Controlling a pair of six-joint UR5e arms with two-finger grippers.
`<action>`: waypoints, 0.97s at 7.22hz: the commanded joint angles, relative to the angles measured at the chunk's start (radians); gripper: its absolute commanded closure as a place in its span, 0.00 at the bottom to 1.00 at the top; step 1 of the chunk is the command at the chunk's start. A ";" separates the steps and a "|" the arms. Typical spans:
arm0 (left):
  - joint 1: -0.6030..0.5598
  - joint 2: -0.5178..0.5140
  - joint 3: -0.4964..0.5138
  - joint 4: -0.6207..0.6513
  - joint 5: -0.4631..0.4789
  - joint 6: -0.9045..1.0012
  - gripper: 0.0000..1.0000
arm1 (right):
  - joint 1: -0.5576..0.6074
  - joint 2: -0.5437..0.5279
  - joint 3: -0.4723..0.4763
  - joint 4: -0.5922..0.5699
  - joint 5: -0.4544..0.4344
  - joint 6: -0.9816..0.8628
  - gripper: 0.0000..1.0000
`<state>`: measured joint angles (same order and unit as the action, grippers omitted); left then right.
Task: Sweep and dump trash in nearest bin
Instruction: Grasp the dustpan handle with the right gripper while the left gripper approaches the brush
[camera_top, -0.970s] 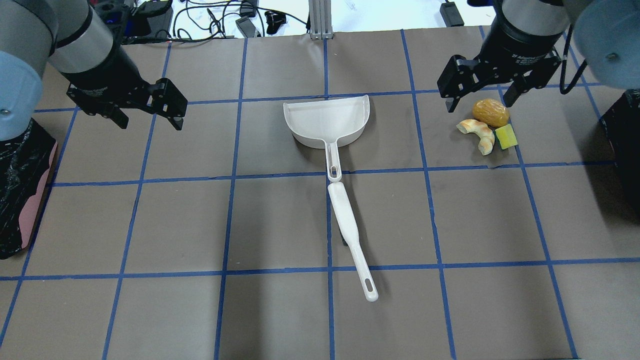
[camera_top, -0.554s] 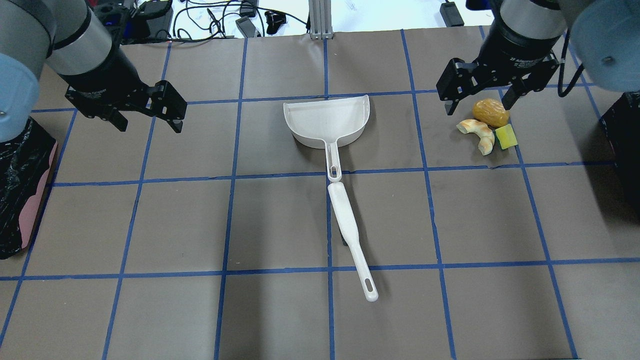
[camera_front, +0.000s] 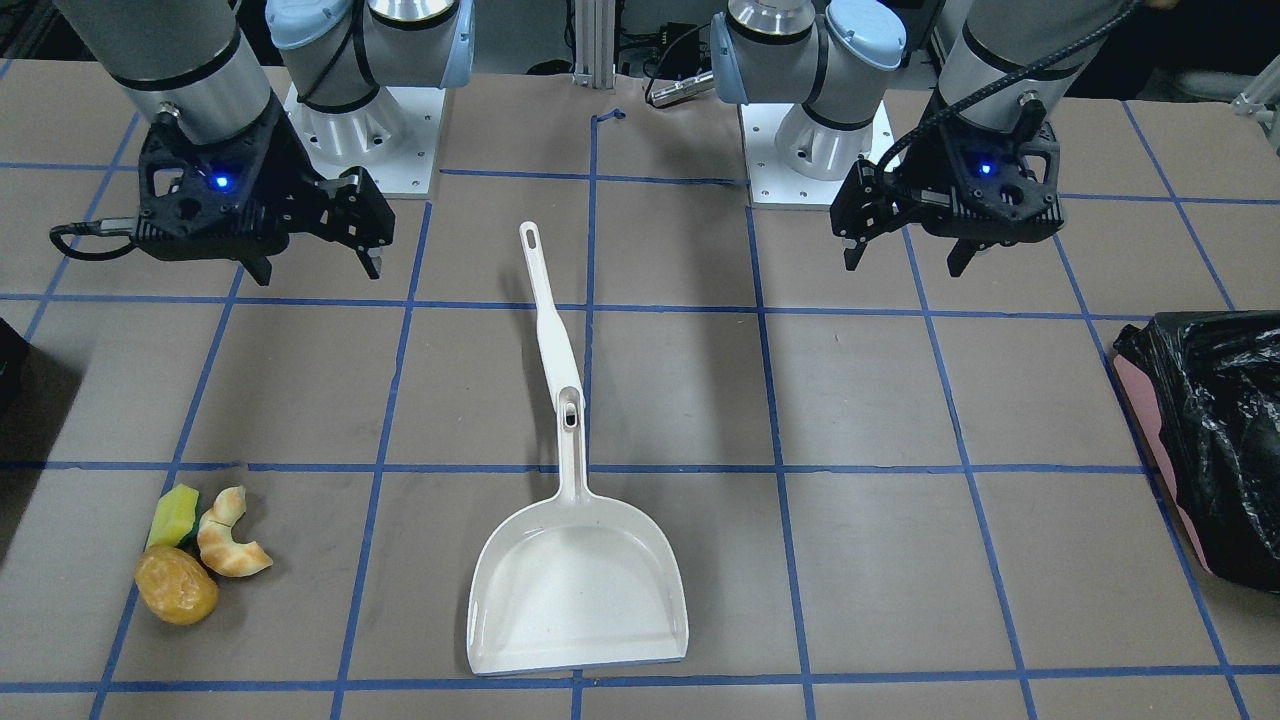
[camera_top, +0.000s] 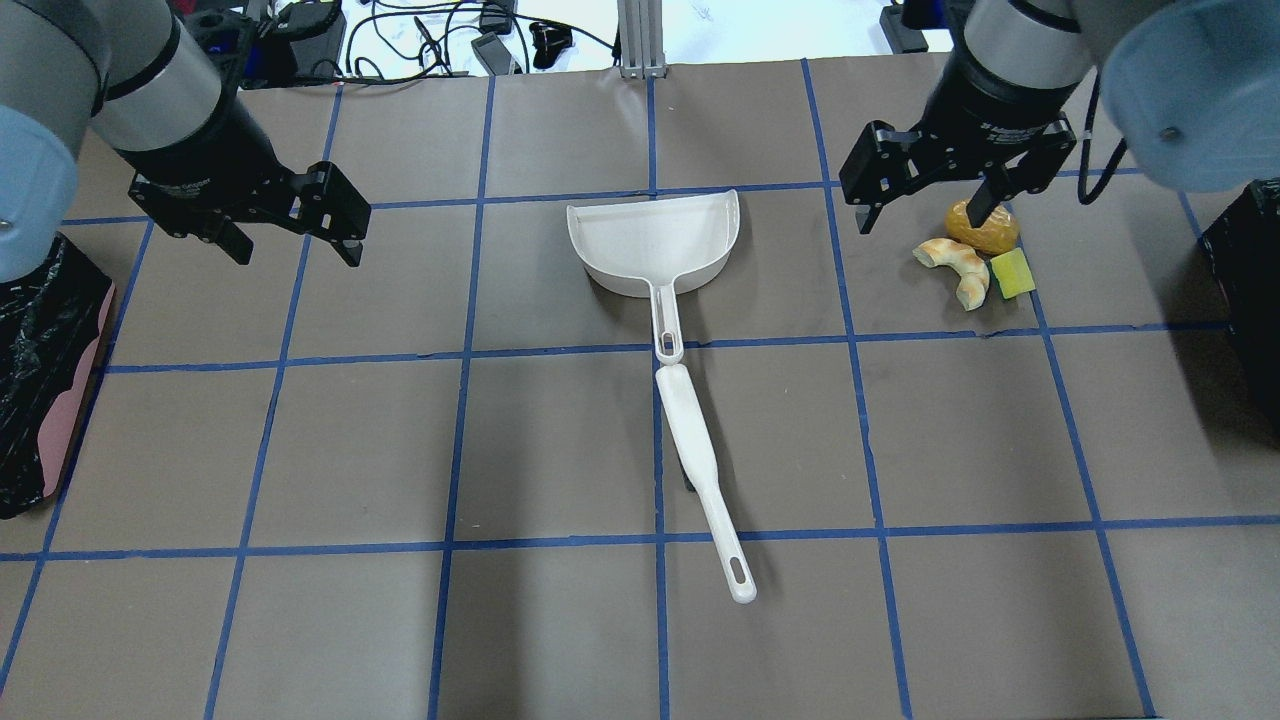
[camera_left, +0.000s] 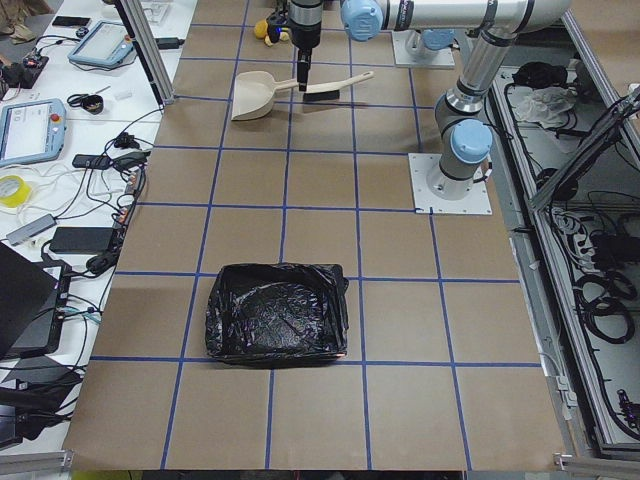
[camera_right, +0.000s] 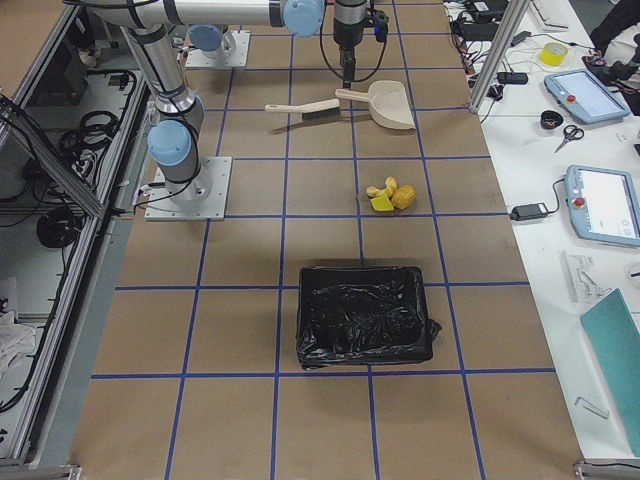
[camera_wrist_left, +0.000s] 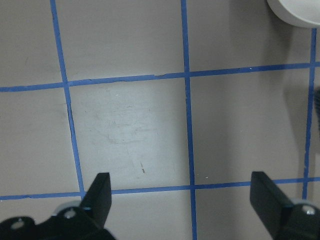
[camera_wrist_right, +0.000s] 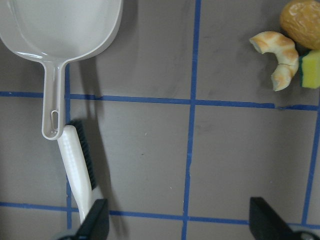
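Along a brown-papered bench (camera_left: 400, 320) gridded in blue tape: nearest, a rectangular bag-lined bin (camera_left: 277, 310), crinkly black, square to the grid. Beyond it, the left arm (camera_left: 462, 110) upright on a grey base plate, then bent across toward the far end. There, its dark left pincer (camera_left: 303, 80) pointing down, overlapping the spot where a cream dustpan (camera_left: 255, 98) and a brush (camera_left: 330, 90) lie end to end. Opening too small to read. Farther still, small yellow trash pieces (camera_left: 267, 28). Off the bench's edge, a tablet (camera_left: 30, 125), a yellow tape roll (camera_left: 10, 188), loose cables.
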<state>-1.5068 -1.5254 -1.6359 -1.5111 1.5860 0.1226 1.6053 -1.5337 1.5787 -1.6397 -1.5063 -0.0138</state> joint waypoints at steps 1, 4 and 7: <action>-0.004 -0.004 -0.028 0.005 -0.006 0.003 0.00 | 0.135 0.135 -0.017 -0.203 0.006 0.110 0.00; -0.099 0.028 -0.139 0.006 -0.043 -0.055 0.00 | 0.218 0.366 -0.112 -0.370 0.002 0.184 0.00; -0.208 0.057 -0.220 0.014 -0.047 -0.150 0.00 | 0.272 0.492 -0.170 -0.382 -0.018 0.178 0.02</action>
<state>-1.6781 -1.4834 -1.8246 -1.4982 1.5421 -0.0081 1.8599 -1.0855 1.4220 -2.0158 -1.5161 0.1697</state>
